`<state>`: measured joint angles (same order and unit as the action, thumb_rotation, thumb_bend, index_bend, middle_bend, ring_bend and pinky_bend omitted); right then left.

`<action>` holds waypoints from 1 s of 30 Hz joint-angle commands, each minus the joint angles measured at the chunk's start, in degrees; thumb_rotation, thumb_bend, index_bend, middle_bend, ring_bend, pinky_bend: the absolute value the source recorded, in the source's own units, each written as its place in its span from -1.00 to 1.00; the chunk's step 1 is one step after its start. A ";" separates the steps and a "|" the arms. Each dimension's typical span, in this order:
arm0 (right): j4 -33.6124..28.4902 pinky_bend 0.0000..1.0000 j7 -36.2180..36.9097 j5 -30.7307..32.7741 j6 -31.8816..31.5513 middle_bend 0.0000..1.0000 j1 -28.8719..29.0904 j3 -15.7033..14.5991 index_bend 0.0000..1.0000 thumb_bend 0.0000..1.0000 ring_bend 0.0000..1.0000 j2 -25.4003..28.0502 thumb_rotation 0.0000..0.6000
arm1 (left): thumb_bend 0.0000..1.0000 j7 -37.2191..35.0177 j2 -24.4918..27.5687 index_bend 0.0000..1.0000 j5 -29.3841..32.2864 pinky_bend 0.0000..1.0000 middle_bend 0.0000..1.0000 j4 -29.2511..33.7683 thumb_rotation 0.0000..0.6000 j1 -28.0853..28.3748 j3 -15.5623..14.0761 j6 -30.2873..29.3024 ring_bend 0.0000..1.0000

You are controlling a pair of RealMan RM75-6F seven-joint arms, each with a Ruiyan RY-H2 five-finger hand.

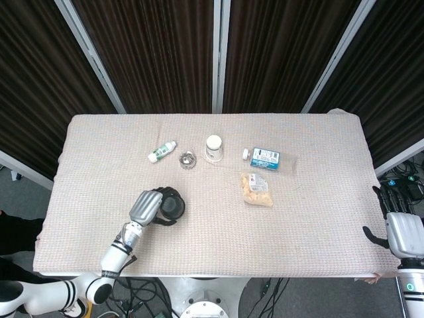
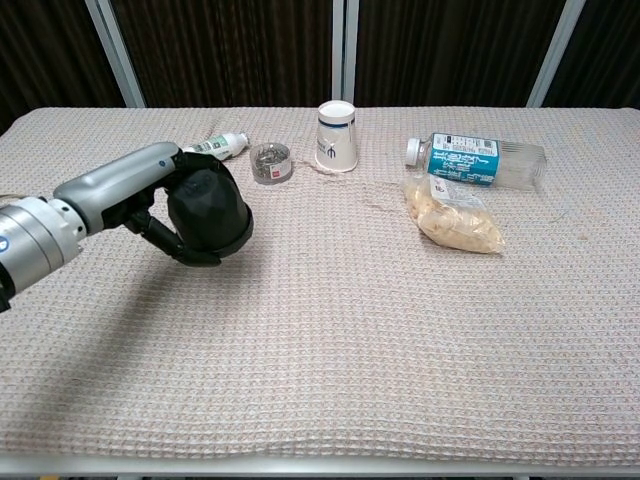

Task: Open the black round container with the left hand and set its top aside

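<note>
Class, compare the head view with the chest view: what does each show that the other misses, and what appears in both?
Only the head view shows the right hand, off the table's right edge, and the floor below. Only the chest view shows the left hand's fingers curling under the black round container. Both show the left hand, the paper cup, the plastic bottle and the snack bag.

The left hand (image 2: 160, 195) has a smooth silver-grey shell over black fingers (image 2: 178, 245) and joins a white forearm ringed with black bands, while the right hand (image 1: 400, 232) shows a pale grey shell with dark fingers.
</note>
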<state>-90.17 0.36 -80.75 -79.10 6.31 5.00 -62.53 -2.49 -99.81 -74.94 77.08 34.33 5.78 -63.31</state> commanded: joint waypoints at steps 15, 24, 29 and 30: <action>-1.35 -1.00 -1.00 0.17 0.09 -0.99 0.36 0.14 -0.96 -0.69 -1.00 0.44 1.00 | -0.71 -3.76 -5.25 -0.52 -2.29 -0.44 -0.18 -12.57 1.00 -0.24 -1.63 3.58 -0.48; -1.06 -1.00 -0.65 0.41 0.03 -0.99 0.30 0.18 -0.96 -0.69 -1.00 0.48 1.00 | -0.77 -6.77 -8.24 -0.70 -4.93 -0.59 -0.44 -17.65 1.00 -1.42 -2.56 1.73 -0.70; -0.82 -1.00 -0.52 0.47 0.24 -0.99 0.36 0.10 -0.95 -0.69 -1.00 0.36 1.00 | -0.82 -7.31 -7.49 -0.70 -6.08 -0.60 -0.46 -16.65 1.00 -1.52 -2.54 1.08 -0.71; -0.80 -1.00 -0.51 0.47 0.25 -0.99 0.37 0.10 -0.95 -0.69 -1.00 0.34 1.00 | -0.82 -7.44 -7.15 -0.70 -6.16 -0.60 -0.46 -16.08 1.00 -1.54 -2.46 1.08 -0.71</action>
<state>-90.97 -0.15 -80.27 -78.85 6.68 5.10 -62.19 -9.78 -107.25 -80.97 60.62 32.84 3.26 -62.16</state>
